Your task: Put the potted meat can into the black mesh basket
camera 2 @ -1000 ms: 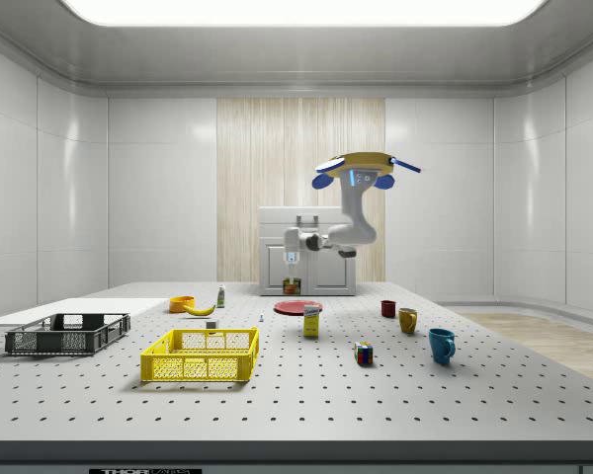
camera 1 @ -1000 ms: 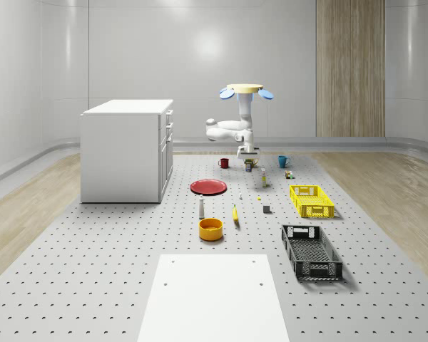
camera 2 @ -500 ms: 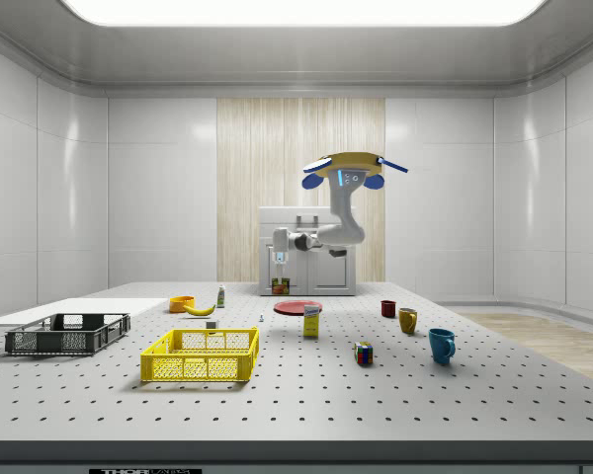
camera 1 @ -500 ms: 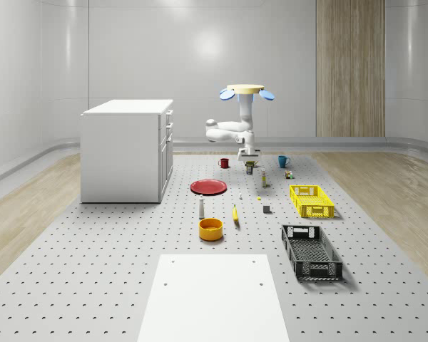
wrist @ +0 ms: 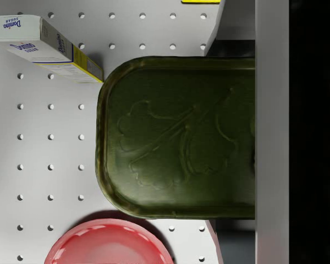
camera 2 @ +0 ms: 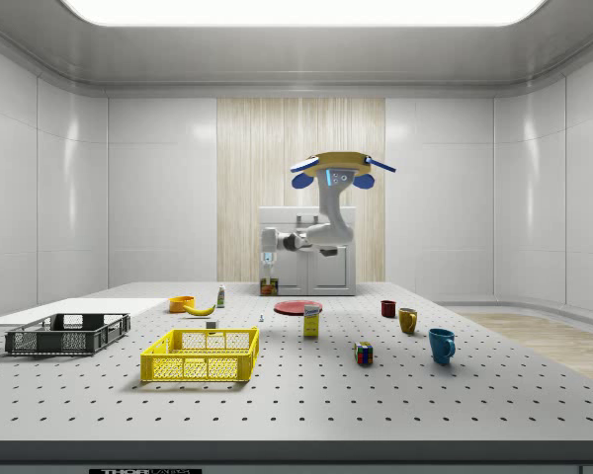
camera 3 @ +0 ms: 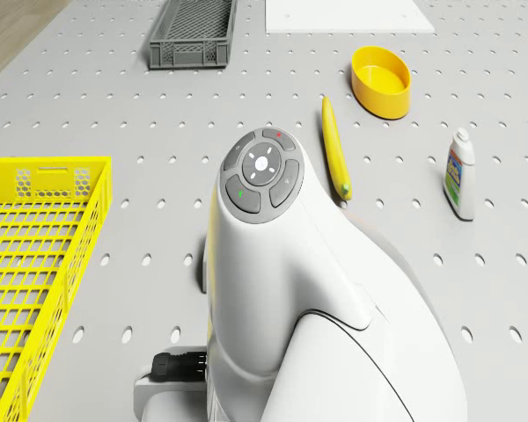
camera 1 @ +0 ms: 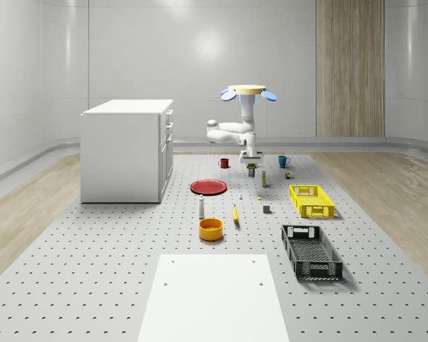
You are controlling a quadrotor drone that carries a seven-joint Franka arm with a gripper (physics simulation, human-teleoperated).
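Basket first: the black mesh basket (camera 1: 311,251) sits nearest on the pegboard table (camera 1: 93,271). Beyond the basket lies the yellow crate (camera 1: 311,200). Farther past the basket, the drone (camera 1: 247,91) hovers above the table, its gripper (camera 1: 251,165) clenched on the potted meat can (wrist: 179,137), held clear of the table, well apart from the basket.

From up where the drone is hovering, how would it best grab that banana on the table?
Probably at the banana's middle, coming straight down, with the gripper closing across its narrow width. It lies flat and apart from the orange bowl and the bottle, so both long sides look free.
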